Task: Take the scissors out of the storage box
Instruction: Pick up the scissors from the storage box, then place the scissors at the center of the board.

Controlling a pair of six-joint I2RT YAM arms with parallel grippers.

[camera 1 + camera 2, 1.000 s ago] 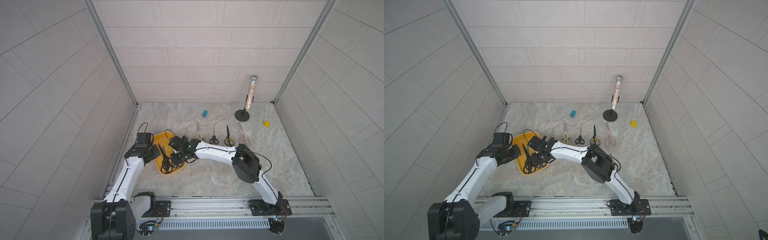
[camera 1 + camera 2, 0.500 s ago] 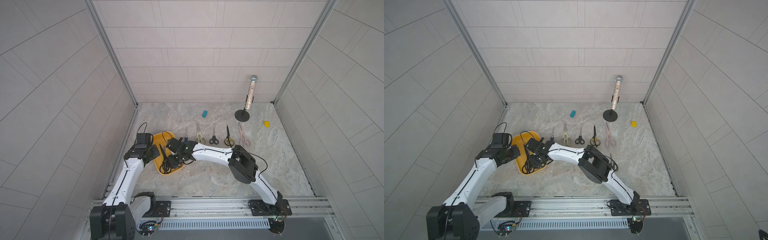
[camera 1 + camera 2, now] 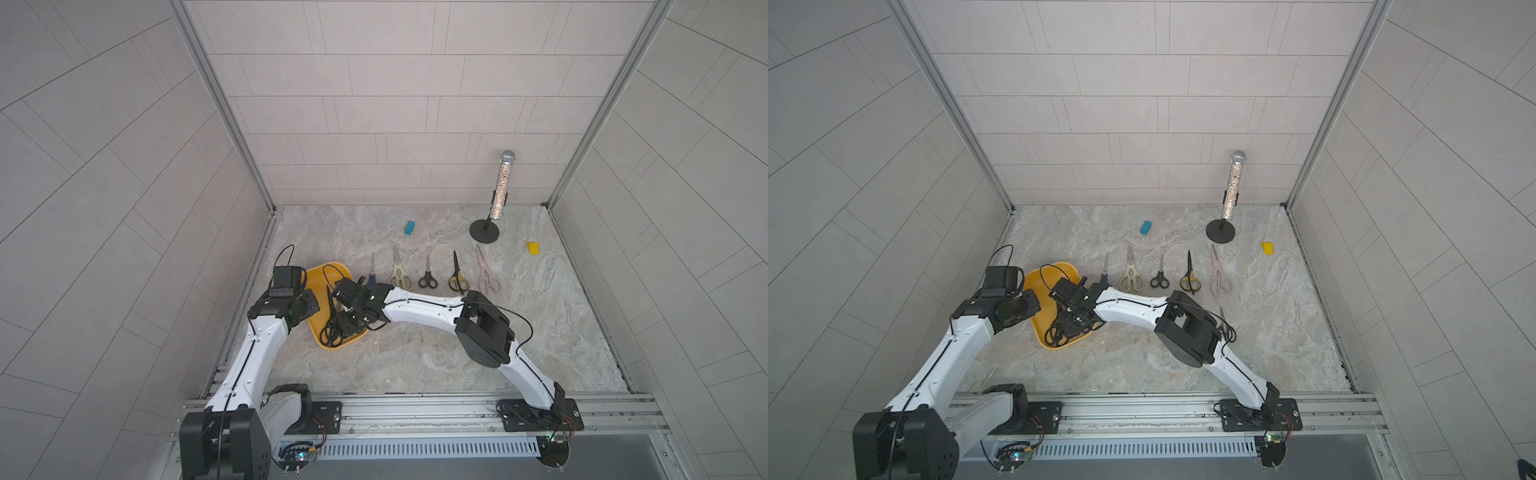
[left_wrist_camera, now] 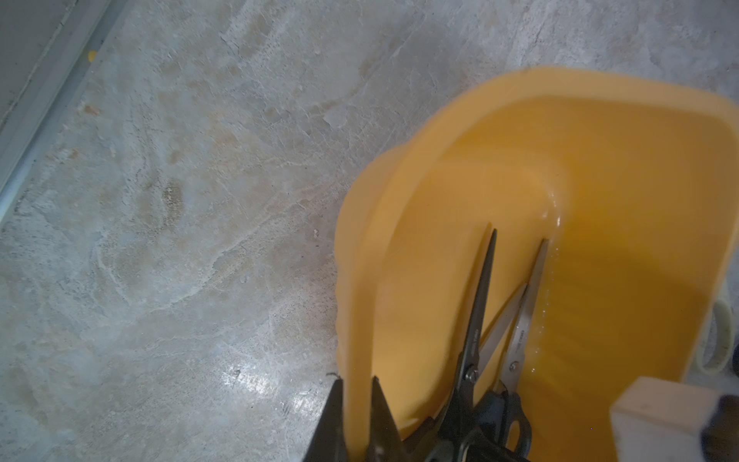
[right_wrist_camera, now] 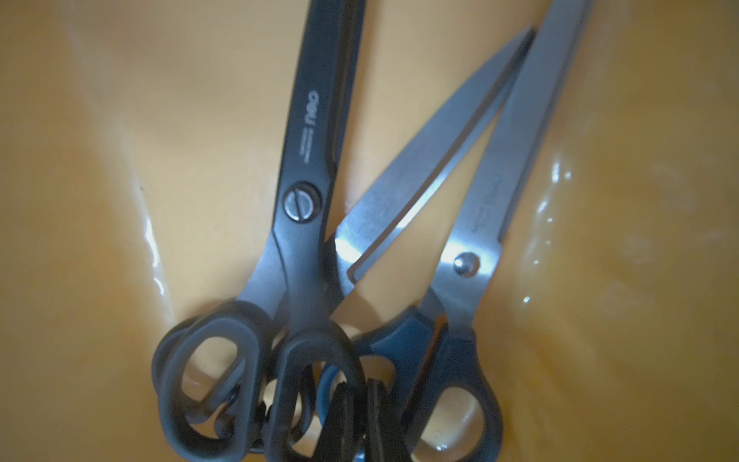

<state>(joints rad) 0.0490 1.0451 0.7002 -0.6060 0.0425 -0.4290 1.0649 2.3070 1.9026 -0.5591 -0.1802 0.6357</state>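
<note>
Marble tabletop (image 4: pixel 160 200); left hand (image 4: pixel 356 384) pinches storage box (image 4: pixel 600 160) rim, right hand (image 5: pixel 358 388) grips "deli" scissors (image 5: pixel 304 160).

Tabletop (image 3: pixel 415 361) carries storage box (image 3: pixel 322 276), scissors (image 3: pixel 427 279), microphone stand (image 3: pixel 484 232), teal block (image 3: pixel 409 227), yellow block (image 3: pixel 533 248).

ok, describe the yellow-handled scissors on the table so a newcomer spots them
Find the glittery microphone on its black stand by the back wall. In front lies a row of scissors; second from that end, between the pale pink pair and the small black pair, is the yellow-handled pair. Only it has yellow-and-black handles and dark blades.
</note>
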